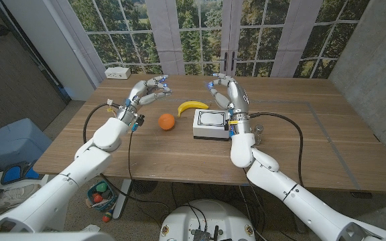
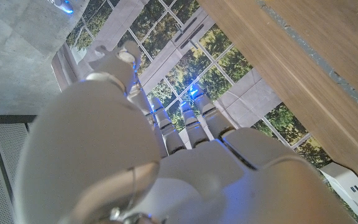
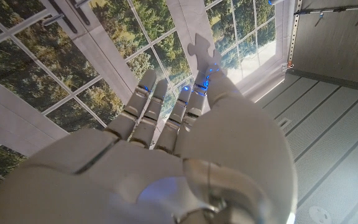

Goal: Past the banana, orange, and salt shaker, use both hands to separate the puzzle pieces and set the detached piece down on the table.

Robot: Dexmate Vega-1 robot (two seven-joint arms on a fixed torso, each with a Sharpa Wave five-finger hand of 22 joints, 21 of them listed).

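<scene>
Wooden surface (image 1: pixel 179 150) carries a white box (image 1: pixel 211 124), then the orange (image 1: pixel 166 120) and banana (image 1: pixel 191 106). Beyond, toward the far edge, the left hand (image 1: pixel 147 92) pinches something small; the right hand (image 1: pixel 224 92) pinches a puzzle piece (image 3: pixel 199 47). The pieces look already parted, so next comes setting one down.

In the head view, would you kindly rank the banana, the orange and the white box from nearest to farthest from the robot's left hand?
Measured from the left hand:
1. Orange, below the hand and slightly right.
2. Banana, right of the hand; close to the orange's distance, so these two are nearly tied.
3. White box, farthest, beside the right arm.
</scene>
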